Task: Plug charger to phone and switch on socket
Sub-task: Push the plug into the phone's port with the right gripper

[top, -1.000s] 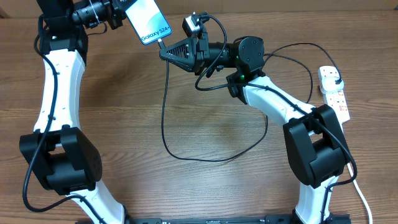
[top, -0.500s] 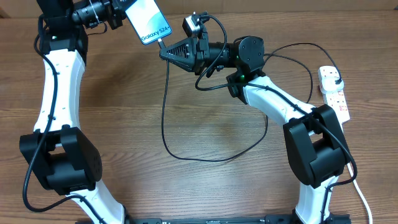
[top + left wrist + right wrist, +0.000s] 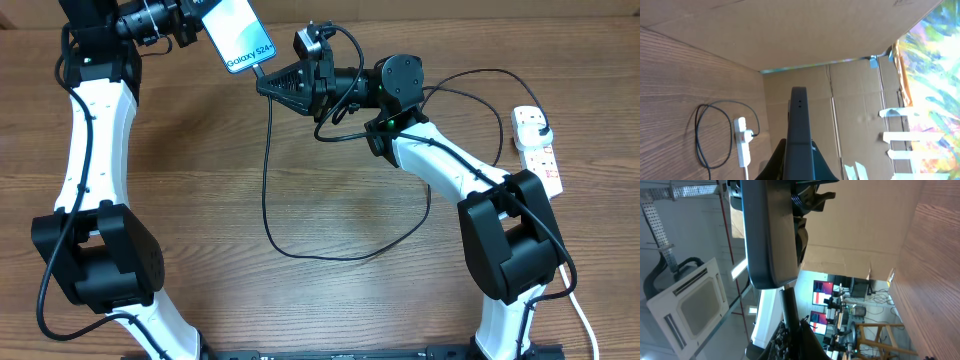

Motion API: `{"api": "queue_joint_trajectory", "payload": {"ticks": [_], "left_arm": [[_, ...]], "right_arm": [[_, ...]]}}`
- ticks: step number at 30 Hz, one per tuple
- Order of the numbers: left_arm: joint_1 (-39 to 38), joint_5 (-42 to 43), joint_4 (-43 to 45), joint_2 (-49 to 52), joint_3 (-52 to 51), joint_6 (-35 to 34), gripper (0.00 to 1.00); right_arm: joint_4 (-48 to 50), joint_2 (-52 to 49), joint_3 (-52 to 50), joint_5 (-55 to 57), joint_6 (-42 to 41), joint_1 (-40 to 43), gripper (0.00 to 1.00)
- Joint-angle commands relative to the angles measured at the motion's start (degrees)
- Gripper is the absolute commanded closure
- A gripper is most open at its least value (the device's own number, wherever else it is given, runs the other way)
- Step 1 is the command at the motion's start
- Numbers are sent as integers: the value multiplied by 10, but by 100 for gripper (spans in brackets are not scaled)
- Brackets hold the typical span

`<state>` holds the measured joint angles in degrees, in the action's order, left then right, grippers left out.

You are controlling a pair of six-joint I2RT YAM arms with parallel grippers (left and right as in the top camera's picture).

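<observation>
The phone (image 3: 238,35), light-blue screen up, is held in the air at the table's far side, with my left gripper (image 3: 207,18) shut on its upper end. The left wrist view shows it edge-on (image 3: 799,125) between the jaws. My right gripper (image 3: 263,87) is shut on the charger's connector (image 3: 788,302), which meets the phone's lower end (image 3: 768,235). The thin black charger cable (image 3: 266,190) hangs down, loops across the table and runs to a white plug head (image 3: 541,126) in the white socket (image 3: 540,155) at the right edge.
Both arms reach in from bases at the near edge. The cable loop (image 3: 330,252) lies mid-table. A cardboard wall (image 3: 840,30) stands behind the table. The socket's white cord (image 3: 583,315) trails off the near right corner.
The right arm's wrist joint has shifted slightly. The phone, the connector and the cable loop stay where they were.
</observation>
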<state>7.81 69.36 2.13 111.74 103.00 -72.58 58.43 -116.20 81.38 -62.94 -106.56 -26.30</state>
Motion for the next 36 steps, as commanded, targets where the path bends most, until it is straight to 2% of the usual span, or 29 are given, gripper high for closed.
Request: {"api": "queue_joint_trajectory", "payload": {"ticks": [1,15,36], "left_arm": [[-12,53,3,-14,7,-4,96],[-32,88,3,-14,7,36,96],[-33,112,2,-14,7,17,96]], "right_arm": [[-7,11,9,25,-10,6,96],[-7,11,9,36,-10,6,96],[-16,11,9,38,-10,13,96]]}}
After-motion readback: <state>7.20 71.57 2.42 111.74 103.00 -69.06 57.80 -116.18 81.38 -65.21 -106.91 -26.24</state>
